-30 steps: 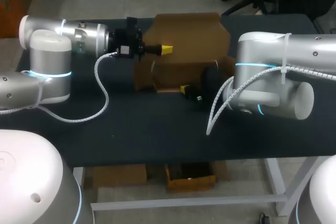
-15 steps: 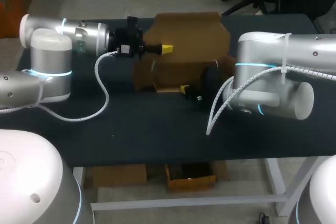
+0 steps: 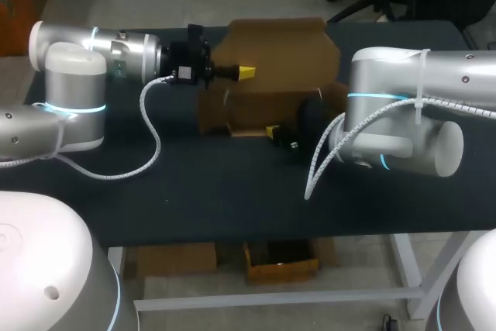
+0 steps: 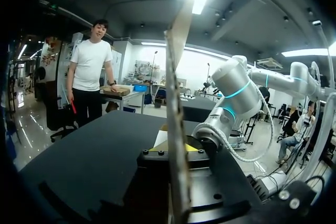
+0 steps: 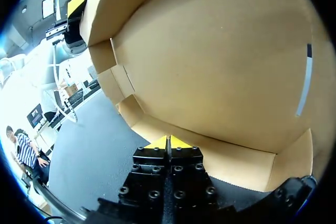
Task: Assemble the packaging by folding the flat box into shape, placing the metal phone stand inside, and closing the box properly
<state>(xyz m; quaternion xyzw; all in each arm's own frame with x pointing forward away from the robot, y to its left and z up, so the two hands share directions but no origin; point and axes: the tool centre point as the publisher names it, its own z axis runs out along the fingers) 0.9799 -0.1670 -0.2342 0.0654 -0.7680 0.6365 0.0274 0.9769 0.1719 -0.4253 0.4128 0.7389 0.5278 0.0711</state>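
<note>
Nothing has moved: the half-folded cardboard box sits far back on the dark surface. The left jaws grip its raised lid, the right jaws are closed empty at its front wall; folding seems paused.

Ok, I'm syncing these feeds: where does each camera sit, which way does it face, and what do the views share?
Head view: above and behind the robot, looking down on the table; left arm enters from the left, right arm from the right.
Left wrist view: on the left wrist, looking along the left end effector, shut on the box; right arm beyond.
Right wrist view: on the right wrist, facing into the box; the right end effector shows, shut.
Shared: all three show the box.
</note>
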